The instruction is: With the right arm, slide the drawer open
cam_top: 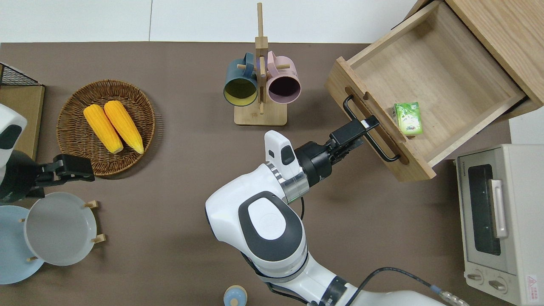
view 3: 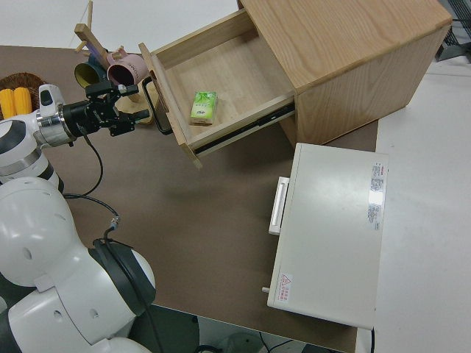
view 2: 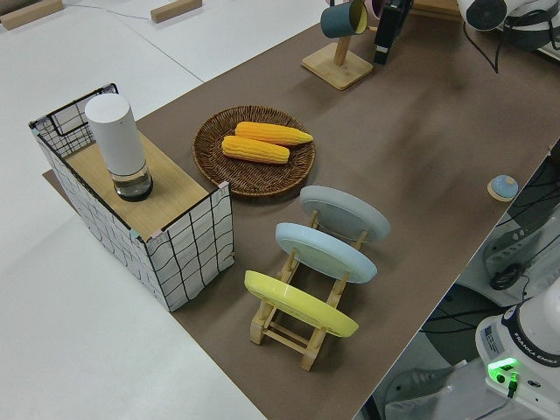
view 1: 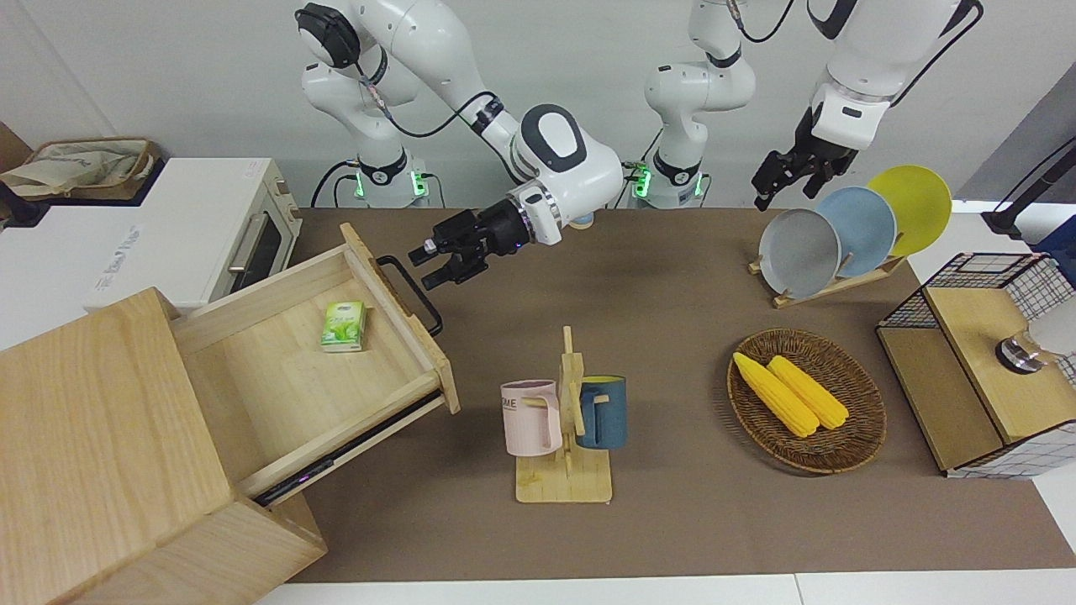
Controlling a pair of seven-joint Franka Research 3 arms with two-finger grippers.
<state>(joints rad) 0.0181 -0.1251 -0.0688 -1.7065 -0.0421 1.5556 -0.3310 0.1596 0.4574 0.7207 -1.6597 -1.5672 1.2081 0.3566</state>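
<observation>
Right gripper (view 1: 430, 262): jaws spread, just beside the black bar handle (view 1: 411, 292), not gripping it. Drawer (view 1: 311, 370): pulled well out of the wooden cabinet (view 1: 101, 437) at the right arm's end of the tabletop (view 1: 672, 336); green packet (view 1: 344, 326) inside. Left arm: parked.

The brown table (view 1: 672, 336) carries a wooden cabinet (view 1: 101, 437), toaster oven (view 1: 193, 244), mug rack (view 1: 565, 483), corn basket (view 1: 849, 445), plate rack (view 1: 828, 281) and wire-mesh rack (view 1: 967, 403).
</observation>
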